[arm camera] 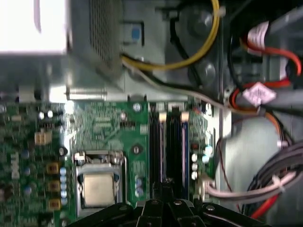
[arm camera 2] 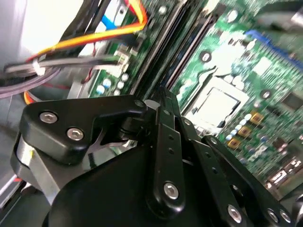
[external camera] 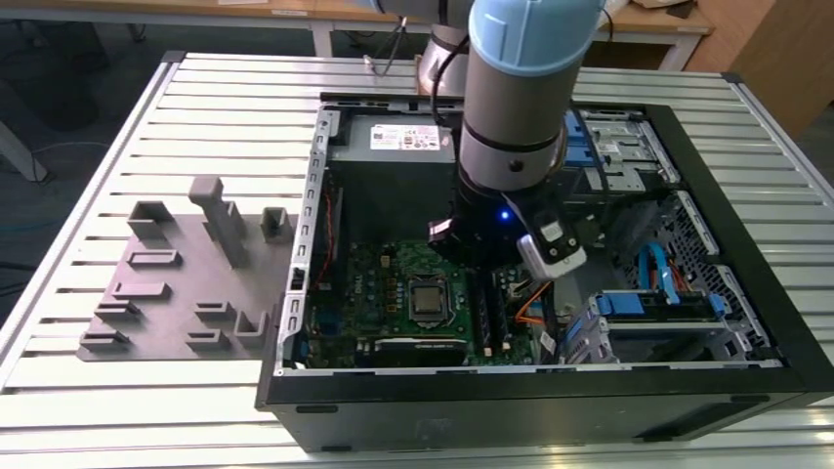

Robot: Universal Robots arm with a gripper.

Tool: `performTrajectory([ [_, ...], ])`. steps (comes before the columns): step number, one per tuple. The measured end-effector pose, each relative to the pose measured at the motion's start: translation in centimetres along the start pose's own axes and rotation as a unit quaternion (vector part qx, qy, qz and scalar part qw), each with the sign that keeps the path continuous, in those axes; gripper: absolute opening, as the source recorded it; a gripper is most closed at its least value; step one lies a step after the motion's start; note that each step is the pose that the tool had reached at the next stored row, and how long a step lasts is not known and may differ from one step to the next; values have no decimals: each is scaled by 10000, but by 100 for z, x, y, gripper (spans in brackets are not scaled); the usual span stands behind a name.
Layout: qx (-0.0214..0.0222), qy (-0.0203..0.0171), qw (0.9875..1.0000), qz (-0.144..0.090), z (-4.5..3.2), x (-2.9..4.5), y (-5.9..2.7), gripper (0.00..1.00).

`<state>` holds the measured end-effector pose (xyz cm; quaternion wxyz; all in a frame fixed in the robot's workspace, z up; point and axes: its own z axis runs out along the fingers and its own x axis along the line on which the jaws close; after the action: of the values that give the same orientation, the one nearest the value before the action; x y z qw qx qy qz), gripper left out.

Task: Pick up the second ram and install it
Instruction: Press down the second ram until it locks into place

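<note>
Hovering low over the motherboard (arm camera: 104, 127), the tool (arm camera: 165, 189) is held directly above the memory slots (arm camera: 170, 142) so a stick can be seated; whether the second ram is pinched cannot be told.

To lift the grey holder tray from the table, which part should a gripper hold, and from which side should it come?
Probably the tallest upright block, approached straight down from above, closing across its thin faces. The tray lies flat on the slatted table, so its low edges leave little to grip.
</note>
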<state>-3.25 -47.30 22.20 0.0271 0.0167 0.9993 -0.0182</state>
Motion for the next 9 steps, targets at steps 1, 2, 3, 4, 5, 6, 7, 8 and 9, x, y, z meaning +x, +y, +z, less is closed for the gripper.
performTrajectory([
  [1, 18, -1, 10000, -1, 2, -1, -28, 7],
  [2, 38, -1, 10000, -2, 5, -2, -58, 7],
  [3, 57, -2, 10000, -3, 7, -3, -85, 7],
  [4, 76, -2, 10000, -4, 8, -3, -113, 7],
  [5, 94, -3, 10000, -5, 10, -4, -142, 7],
  [6, 106, -2, 9999, -6, 13, -5, -173, 7],
  [7, 120, -3, 9999, -6, 15, -6, -201, 7],
  [8, 134, -4, 9999, -7, 18, -7, -229, 7],
  [9, 152, -4, 9999, -8, 19, -8, -258, 7],
])
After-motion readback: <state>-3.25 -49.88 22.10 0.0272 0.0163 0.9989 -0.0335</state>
